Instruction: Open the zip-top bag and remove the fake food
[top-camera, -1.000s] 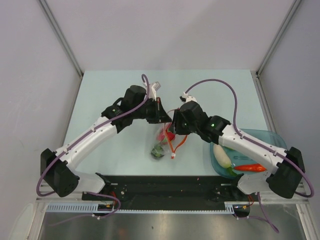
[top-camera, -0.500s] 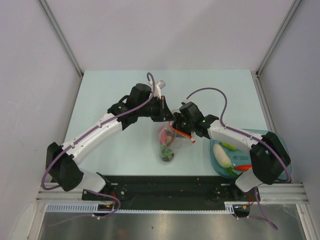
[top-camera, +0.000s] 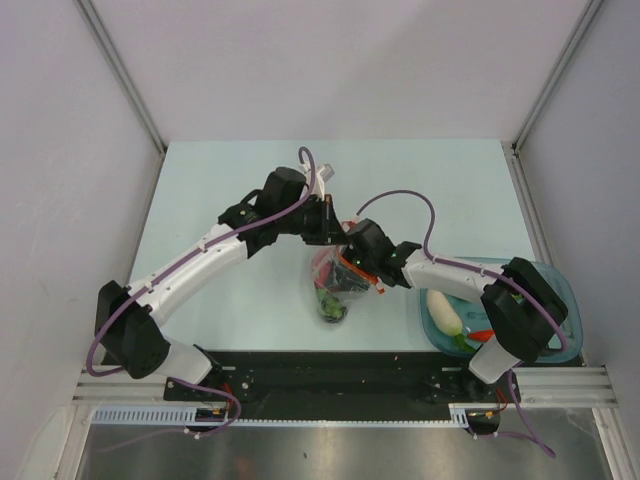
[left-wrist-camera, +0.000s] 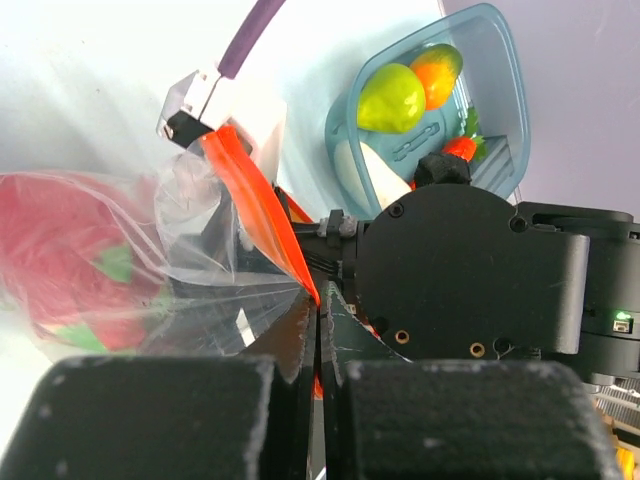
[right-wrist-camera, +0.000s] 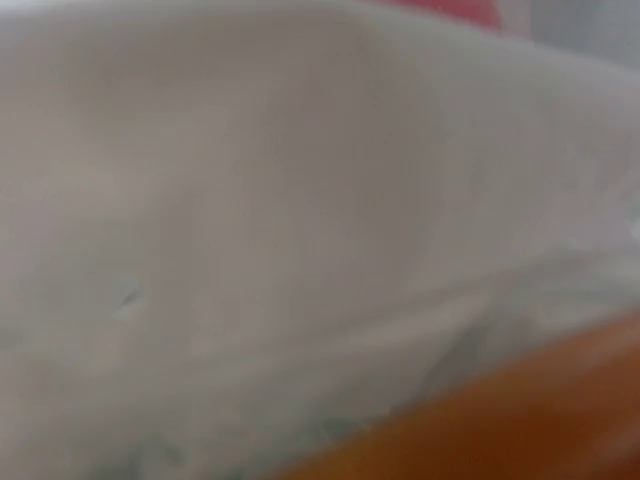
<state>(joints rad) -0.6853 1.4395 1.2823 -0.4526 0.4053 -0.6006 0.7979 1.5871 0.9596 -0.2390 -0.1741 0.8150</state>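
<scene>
My left gripper (top-camera: 328, 228) is shut on the red-orange zip strip (left-wrist-camera: 262, 210) of the zip-top bag (top-camera: 332, 292) and holds the bag hanging over the table; its jaws (left-wrist-camera: 320, 305) pinch the strip. The bag holds the pink-red dragon fruit (left-wrist-camera: 70, 265) and a dark-green piece (top-camera: 334, 310). My right gripper (top-camera: 350, 268) is at the bag's mouth, its fingertips hidden by plastic. The right wrist view shows only blurred white film and an orange band (right-wrist-camera: 520, 420). The white radish (top-camera: 441, 308), carrot (top-camera: 482, 335), green fruit (left-wrist-camera: 390, 97) and orange (left-wrist-camera: 438, 68) lie in the teal tray.
The teal translucent tray (top-camera: 562, 292) sits at the table's right front edge, under my right forearm. Slanted grey frame posts stand at both back corners. The black rail with the arm bases runs along the near edge.
My right gripper has moved down at the bag's mouth. My left gripper has hardly moved with the bag, which hangs much as before.
</scene>
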